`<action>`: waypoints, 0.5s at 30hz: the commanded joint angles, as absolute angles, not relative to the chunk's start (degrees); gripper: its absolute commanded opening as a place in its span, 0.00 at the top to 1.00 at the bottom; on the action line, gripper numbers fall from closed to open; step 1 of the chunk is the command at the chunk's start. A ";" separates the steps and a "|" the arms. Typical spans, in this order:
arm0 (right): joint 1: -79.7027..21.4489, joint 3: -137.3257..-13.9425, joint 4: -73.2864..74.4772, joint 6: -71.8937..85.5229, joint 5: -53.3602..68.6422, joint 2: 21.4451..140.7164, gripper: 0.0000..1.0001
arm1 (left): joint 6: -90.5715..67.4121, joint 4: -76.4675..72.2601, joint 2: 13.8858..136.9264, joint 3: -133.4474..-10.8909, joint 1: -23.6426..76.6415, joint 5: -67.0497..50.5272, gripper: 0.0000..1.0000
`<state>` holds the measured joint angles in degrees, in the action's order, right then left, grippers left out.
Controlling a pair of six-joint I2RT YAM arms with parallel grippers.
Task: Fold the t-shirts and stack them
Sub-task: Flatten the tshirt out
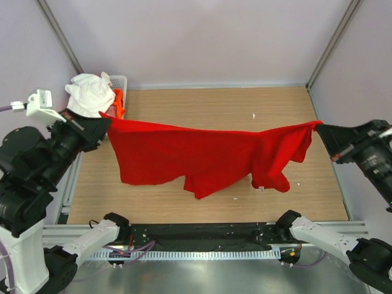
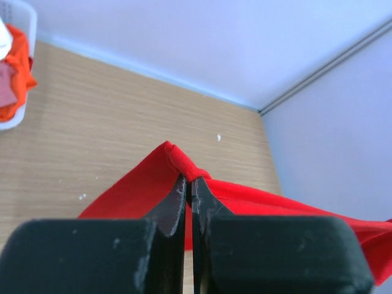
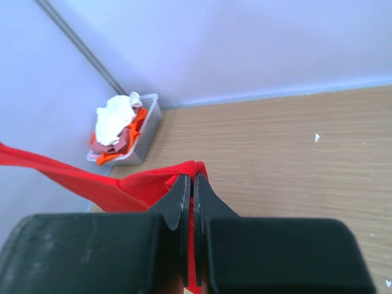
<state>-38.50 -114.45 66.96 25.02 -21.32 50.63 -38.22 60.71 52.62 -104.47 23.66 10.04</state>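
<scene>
Wood-grain bench top, pale walls on three sides.

Far-left corner: white slotted plastic basket, heaped. A crumpled white cloth shirt sits on top and an orange shirt spills over the rim. A pink shirt shows between them in the right wrist view. A few small white specks lie on the wood toward the far edge.

Large bright red cloth t-shirt hangs stretched over the middle of the bench, from left edge to right edge. Its top line sags slightly and its lower part droops toward the near edge. Cannot tell whether the hem touches the wood.

Left gripper: jaws pinched together on a bunched red corner, just beside the basket. Right gripper: likewise clamped tight on the opposite corner, at the right edge.
</scene>
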 commanded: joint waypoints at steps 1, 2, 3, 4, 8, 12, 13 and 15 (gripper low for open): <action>-38.41 -116.63 64.62 18.99 -16.72 47.30 0.99 | -34.55 61.79 50.81 -109.42 23.73 7.04 1.00; -38.41 -116.46 63.38 18.38 -15.05 46.07 0.99 | -34.37 61.53 50.37 -109.77 23.73 6.42 1.00; -38.41 -115.50 62.06 16.45 -13.12 43.71 0.98 | -34.28 61.18 49.84 -109.95 23.73 4.94 1.00; -38.41 -114.71 59.01 15.65 -11.27 42.55 0.99 | -34.10 60.21 48.70 -109.78 23.73 4.14 1.00; -38.41 -111.62 53.53 12.92 -10.44 39.38 0.99 | -33.84 56.52 46.59 -107.41 23.73 0.97 1.00; -39.72 -111.18 51.07 9.68 -23.84 43.23 0.99 | -33.14 56.07 49.38 -106.17 23.73 3.34 1.00; -41.73 -111.18 50.28 8.54 -26.17 46.29 0.99 | -32.96 55.99 50.70 -106.00 23.73 4.82 1.00; -46.82 -110.83 46.43 5.90 -39.29 49.90 0.99 | -33.57 55.72 55.00 -105.12 23.73 7.63 1.00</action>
<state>-41.65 -111.83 55.40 12.05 -20.23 41.63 -35.31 58.74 48.66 -106.76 23.88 2.92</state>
